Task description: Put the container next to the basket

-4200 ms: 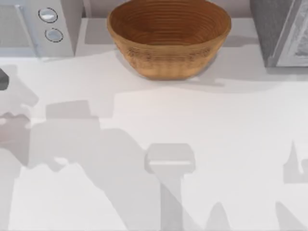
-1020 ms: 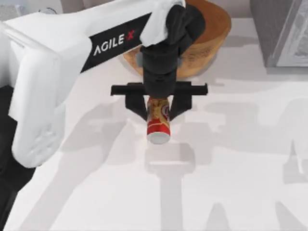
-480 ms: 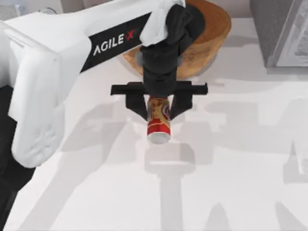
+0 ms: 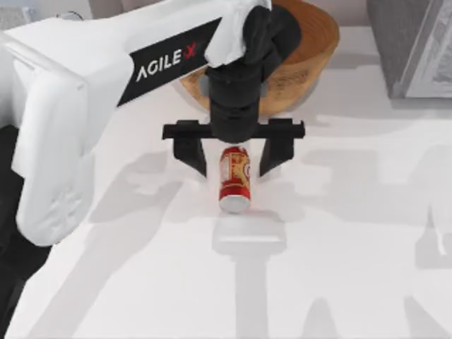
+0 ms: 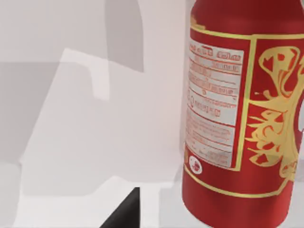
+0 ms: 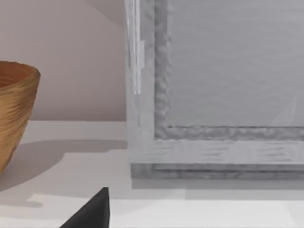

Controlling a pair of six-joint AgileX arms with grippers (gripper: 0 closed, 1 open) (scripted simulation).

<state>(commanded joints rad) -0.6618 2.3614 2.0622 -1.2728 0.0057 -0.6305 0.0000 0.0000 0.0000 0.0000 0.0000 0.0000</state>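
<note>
One container [image 4: 234, 185] (red can) lies on its side, axis horizontal, in front of one basket [image 4: 308, 58]; my left gripper [image 4: 234, 159] straddles it, fingers spread, released.

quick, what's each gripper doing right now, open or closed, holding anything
Left gripper: open, fingers either side of the can, apart from it, in front of the basket.
Right gripper: cannot be told.
</note>
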